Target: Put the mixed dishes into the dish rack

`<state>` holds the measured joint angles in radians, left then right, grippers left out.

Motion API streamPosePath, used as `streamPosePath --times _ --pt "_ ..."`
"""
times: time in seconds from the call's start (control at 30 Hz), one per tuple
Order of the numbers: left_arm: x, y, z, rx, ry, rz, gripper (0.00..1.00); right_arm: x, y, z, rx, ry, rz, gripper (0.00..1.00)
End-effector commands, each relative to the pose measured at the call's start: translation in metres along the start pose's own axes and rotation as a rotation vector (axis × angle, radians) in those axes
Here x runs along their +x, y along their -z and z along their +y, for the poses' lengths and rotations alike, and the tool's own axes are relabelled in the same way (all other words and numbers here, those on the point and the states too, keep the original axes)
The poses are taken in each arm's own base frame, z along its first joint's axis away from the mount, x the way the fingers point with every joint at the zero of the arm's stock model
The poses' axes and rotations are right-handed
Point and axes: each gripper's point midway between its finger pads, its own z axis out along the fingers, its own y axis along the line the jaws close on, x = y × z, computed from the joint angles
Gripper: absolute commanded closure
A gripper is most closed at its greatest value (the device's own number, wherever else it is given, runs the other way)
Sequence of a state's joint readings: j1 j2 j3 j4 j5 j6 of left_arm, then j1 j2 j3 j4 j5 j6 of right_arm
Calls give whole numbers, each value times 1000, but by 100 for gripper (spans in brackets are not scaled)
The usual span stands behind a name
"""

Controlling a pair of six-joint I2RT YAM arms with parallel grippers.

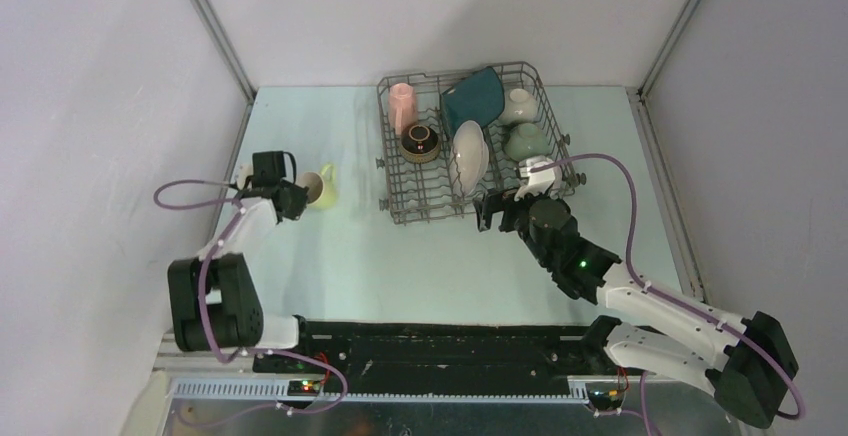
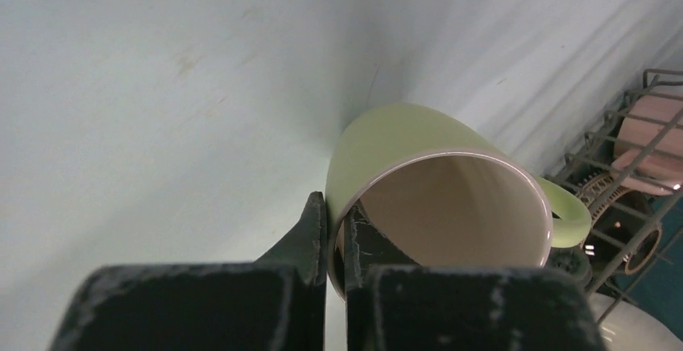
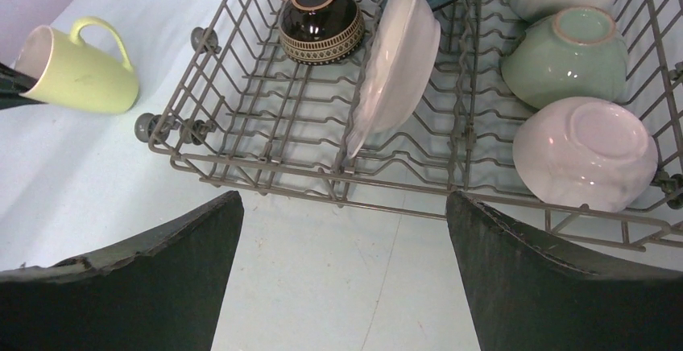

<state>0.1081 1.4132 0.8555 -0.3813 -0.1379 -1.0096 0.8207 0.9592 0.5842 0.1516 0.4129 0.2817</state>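
Note:
My left gripper (image 1: 298,194) is shut on the rim of the yellow-green mug (image 1: 320,188), one finger inside and one outside (image 2: 337,214). The mug (image 2: 403,138) lies on its side left of the dish rack (image 1: 384,126), at or just above the table; it also shows in the right wrist view (image 3: 76,69). The rack holds the pink mug (image 1: 403,106), brown bowl (image 3: 322,21), white plate (image 3: 399,61), teal plate (image 1: 472,99), white bowl (image 1: 518,106), pale green bowl (image 3: 568,57) and pale pink bowl (image 3: 584,154). My right gripper (image 3: 345,206) is open and empty just before the rack's front rim (image 3: 266,182).
Grey walls enclose the table on the left, back and right. The rack's front left rows (image 3: 266,117) hold nothing. Bare tabletop (image 1: 400,266) lies between the rack and the arm bases. The right arm's purple cable (image 1: 630,206) loops beside the rack's right side.

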Motion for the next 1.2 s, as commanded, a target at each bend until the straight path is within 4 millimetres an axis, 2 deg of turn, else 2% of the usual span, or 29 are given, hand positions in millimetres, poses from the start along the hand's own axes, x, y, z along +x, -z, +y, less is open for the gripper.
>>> streamPosePath --times 0.0,0.07,0.33,0.47,0.5,0.57,0.67,0.8,0.87,0.9,0.93,0.97,1.17 --pt "-19 50 -40 256 100 -72 100 -19 5 12 -65 -7 -57 0" --pt "-14 66 -49 337 114 -57 100 -19 6 17 -98 -9 -56 1" --pt "6 124 -61 530 58 -35 100 -13 9 24 -151 -27 -21 1" --pt "28 152 -73 692 -23 18 100 -14 11 27 -190 -52 -8 1" --pt "40 163 -81 753 -65 54 100 -13 12 32 -226 -56 2 1" --pt "53 181 -86 819 -139 78 100 -12 16 38 -292 -65 19 2" --pt "56 204 -88 874 -230 39 100 -12 22 48 -396 -105 50 3" --pt "61 216 -85 908 -295 -28 100 -12 27 48 -437 -182 107 3" --pt "75 225 -88 949 -358 -51 100 -12 31 48 -456 -212 142 3" --pt "71 225 -90 944 -362 -100 100 -13 31 45 -455 -221 148 3" --pt "81 229 -91 964 -413 -102 100 -12 35 48 -472 -234 170 3" --pt "80 230 -93 965 -424 -130 100 -12 37 46 -469 -244 182 3" --pt "103 253 -102 1179 -604 -156 100 -4 50 44 -488 -272 255 2"
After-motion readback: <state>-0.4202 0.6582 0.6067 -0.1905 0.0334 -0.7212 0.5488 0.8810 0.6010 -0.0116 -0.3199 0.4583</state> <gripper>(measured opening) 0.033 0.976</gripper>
